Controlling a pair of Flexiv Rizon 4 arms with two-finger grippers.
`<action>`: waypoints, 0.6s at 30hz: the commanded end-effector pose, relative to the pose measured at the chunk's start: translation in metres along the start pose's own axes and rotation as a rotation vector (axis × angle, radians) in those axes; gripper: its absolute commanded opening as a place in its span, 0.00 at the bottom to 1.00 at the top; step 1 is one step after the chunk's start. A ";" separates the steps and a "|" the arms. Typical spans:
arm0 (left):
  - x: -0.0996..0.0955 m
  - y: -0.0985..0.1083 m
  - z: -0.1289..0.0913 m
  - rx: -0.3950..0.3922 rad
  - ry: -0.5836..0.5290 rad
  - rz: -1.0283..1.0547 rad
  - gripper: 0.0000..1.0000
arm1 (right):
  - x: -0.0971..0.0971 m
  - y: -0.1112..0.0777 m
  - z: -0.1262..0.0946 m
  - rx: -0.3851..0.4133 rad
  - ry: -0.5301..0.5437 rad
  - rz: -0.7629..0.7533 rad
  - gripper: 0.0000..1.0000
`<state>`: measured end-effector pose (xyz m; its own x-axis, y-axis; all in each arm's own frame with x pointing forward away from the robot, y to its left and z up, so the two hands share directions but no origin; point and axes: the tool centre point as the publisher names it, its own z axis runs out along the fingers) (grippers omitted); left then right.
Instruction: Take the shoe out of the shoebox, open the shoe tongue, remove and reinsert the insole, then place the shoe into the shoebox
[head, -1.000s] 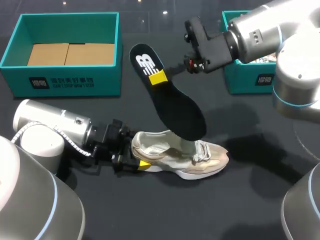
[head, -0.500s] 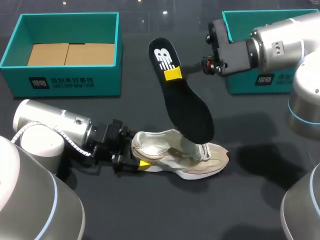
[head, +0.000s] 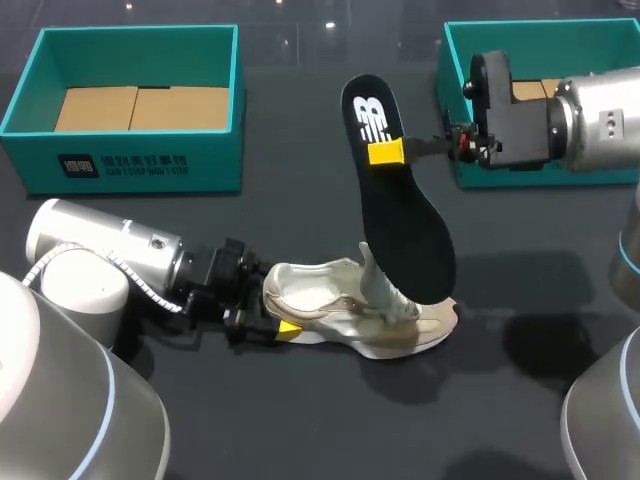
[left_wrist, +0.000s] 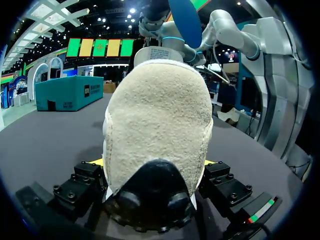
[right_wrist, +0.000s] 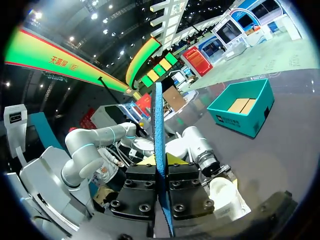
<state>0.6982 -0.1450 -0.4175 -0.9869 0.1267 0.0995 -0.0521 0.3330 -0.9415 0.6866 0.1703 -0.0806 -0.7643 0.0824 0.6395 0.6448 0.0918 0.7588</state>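
"Black insole (head: 400, 225): where is it?"

"Above the shoe (head: 340, 310), slanting: heel end highest, toe end hanging over the forefoot beside the raised tongue. Whether it is quite clear of the shoe, I cannot tell."

"Who has it?"

"The right fingers (head: 386, 152) pinch it near the heel end. From the right wrist the insole (right_wrist: 159, 125) stands edge-on between them, clamped from both sides with hardly a gap."

"And the shoe itself?"

"On its sole on the table (head: 300, 420). The left fingers (head: 286, 328) are closed on its heel; in the left wrist view the shoe (left_wrist: 157, 125) fills the space between them, one finger at each side."

"How will the insole handle?"

"Light and floppy, I judge: thin foam that bends under its own length. Held at one end, the free toe may sway, so for putting it back I would lead with the toe and hold well back toward the heel."

"The shoe?"

"Soft upper, firmer sole. The heel is the sound place to grip, since it resists squeezing."

"Boxes?"

"A teal shoebox (head: 130, 160) with cardboard inside lies beyond the shoe toward the left arm; a second box (head: 560, 45) beyond the shoe toward the right arm."
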 end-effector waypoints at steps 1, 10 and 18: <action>0.000 0.002 0.001 -0.001 0.000 0.000 0.00 | 0.005 -0.003 -0.010 -0.067 -0.024 -0.081 0.00; 0.000 0.002 0.001 -0.001 0.000 0.000 0.00 | 0.016 0.015 -0.040 -0.152 -0.054 -0.094 0.00; 0.000 0.002 0.001 -0.001 0.000 0.000 0.00 | 0.026 0.015 -0.047 -0.221 -0.056 -0.129 0.00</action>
<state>0.6982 -0.1450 -0.4175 -0.9869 0.1267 0.0995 -0.0522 0.3330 -0.9415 0.6871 0.1309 -0.0429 -0.8360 0.1289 0.5334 0.5258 -0.0897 0.8459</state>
